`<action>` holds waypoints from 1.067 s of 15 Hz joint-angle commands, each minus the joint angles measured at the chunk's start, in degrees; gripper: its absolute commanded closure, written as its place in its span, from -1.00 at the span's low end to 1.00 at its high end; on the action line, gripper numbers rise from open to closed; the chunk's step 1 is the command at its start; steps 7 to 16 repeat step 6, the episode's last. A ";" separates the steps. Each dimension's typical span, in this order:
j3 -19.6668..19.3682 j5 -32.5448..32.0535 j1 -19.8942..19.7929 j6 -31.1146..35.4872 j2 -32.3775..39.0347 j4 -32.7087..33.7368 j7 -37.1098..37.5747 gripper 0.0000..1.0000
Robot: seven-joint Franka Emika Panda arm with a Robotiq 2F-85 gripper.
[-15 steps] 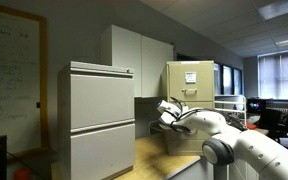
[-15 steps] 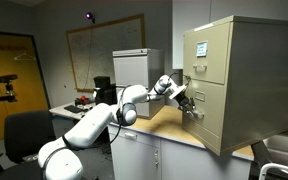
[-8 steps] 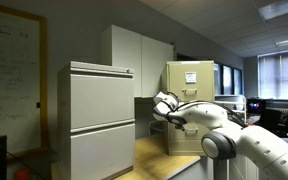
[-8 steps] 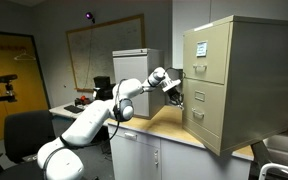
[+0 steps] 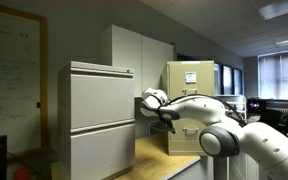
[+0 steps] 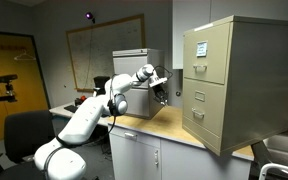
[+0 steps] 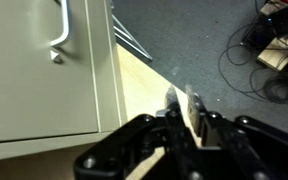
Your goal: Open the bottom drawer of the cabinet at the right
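Note:
The narrow beige cabinet (image 6: pixel 229 85) stands on the wooden counter; it also shows in an exterior view (image 5: pixel 191 100). Its bottom drawer (image 6: pixel 207 117) looks flush with the cabinet front, with a small silver handle (image 6: pixel 196 112). My gripper (image 6: pixel 162 92) hangs in the air well away from the cabinet, touching nothing; it also shows in an exterior view (image 5: pixel 168 116). In the wrist view the fingers (image 7: pixel 181 105) are slightly apart and empty, with a beige drawer front (image 7: pixel 44 80) and its silver handle (image 7: pixel 56 30) at the upper left.
A wider pale grey two-drawer cabinet (image 5: pixel 99 120) stands on the same counter (image 6: pixel 159 125). The counter's wooden top (image 7: pixel 144 85) lies between the two cabinets. A whiteboard (image 6: pixel 89 55) hangs behind. Cables lie on the floor (image 7: pixel 244 60).
My gripper has drawn back from the bottom drawer's handle, moving away from the beige cabinet towards the grey cabinet. The drawer front looks unchanged.

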 commanded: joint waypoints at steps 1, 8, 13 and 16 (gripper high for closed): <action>-2.51 -6.68 2.31 5.65 -5.98 -7.06 4.58 0.03; -2.24 -6.94 1.73 3.75 -6.69 -6.96 7.68 -0.22; -2.24 -6.94 1.73 3.75 -6.69 -6.96 7.68 -0.22; -2.24 -6.94 1.73 3.75 -6.69 -6.96 7.68 -0.22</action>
